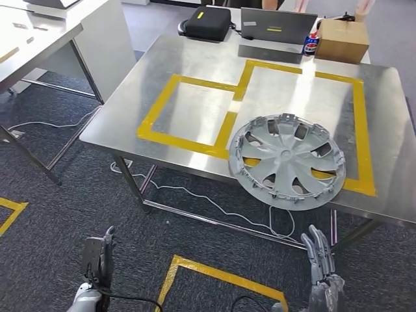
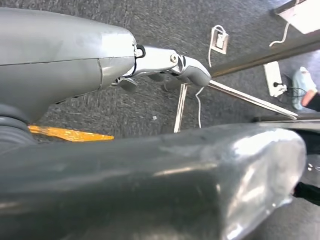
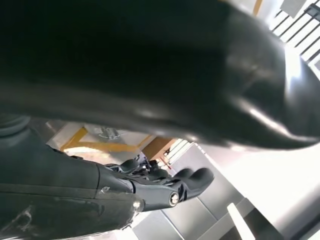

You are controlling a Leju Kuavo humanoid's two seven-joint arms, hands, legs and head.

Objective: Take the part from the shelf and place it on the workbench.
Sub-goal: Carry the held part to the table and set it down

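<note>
My left hand (image 1: 98,257) and right hand (image 1: 321,260) hung open, holding nothing; the hubcap (image 1: 286,160) lay flat on the workbench (image 1: 196,65).

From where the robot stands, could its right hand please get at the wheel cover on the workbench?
Probably yes: the wheel cover overhangs the near table edge, just above the open right robot hand, with nothing between them.

The grey wheel cover (image 1: 286,160) lies flat on the steel desk (image 1: 196,65) across the yellow tape (image 1: 171,140), its rim reaching the near edge, while my left hand (image 1: 99,257) and right hand (image 1: 321,260) hang low over the carpet, holding nothing.
</note>
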